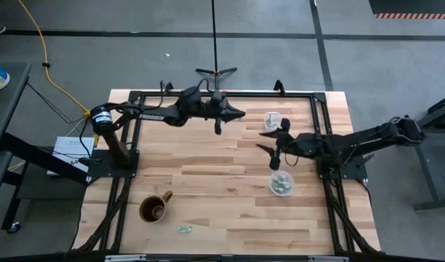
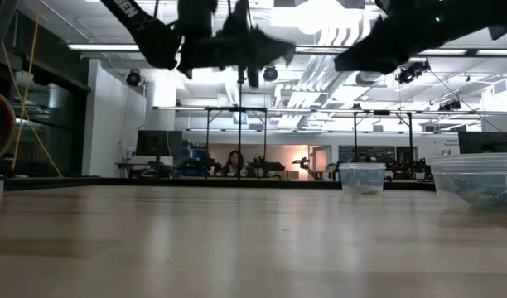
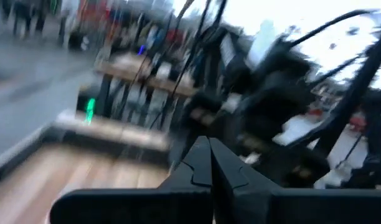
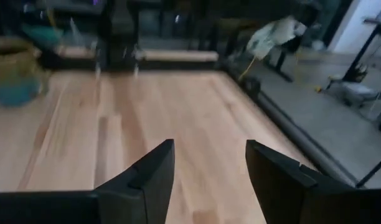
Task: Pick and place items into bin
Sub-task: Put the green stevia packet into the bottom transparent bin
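One tiny pale green-silver bit (image 1: 184,228) lies on the wooden table near its near edge, to the right of the brown mug (image 1: 155,209). More such bits lie in a clear round container (image 1: 282,183) at the right. My left gripper (image 1: 235,113) is raised over the table's far middle, its fingers nearly shut on a small pale bit. My right gripper (image 1: 268,141) is raised just beyond the container, pointing toward the table's left. It is open and empty in the right wrist view (image 4: 209,165).
A second clear container (image 1: 273,118) stands at the far right; both containers show in the low view (image 2: 361,178), (image 2: 479,184). A black metal frame (image 1: 317,109) runs round the table. Bare wood lies between the mug and the containers. People sit in the room behind.
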`<act>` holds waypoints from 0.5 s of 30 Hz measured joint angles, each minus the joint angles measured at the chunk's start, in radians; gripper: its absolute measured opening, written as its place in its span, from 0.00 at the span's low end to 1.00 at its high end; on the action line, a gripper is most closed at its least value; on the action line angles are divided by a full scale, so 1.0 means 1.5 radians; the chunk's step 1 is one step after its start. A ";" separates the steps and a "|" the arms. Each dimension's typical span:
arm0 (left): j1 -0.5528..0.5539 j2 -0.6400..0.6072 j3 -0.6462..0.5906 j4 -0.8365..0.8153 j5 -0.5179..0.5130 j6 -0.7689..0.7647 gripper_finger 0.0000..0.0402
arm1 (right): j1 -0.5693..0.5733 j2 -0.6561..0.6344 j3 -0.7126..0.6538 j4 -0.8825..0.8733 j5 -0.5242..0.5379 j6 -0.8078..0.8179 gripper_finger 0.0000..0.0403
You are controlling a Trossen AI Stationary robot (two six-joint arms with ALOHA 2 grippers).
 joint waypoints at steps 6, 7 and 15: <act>-0.047 -0.001 0.000 0.047 -0.046 0.077 0.06 | -0.038 0.000 0.000 0.128 -0.038 -0.049 0.47; -0.052 -0.001 0.000 0.047 -0.056 0.086 0.06 | -0.045 0.000 0.000 0.147 -0.047 -0.054 0.47; -0.063 -0.001 0.001 0.065 -0.069 0.104 0.06 | -0.102 0.000 0.000 0.184 -0.104 -0.054 0.50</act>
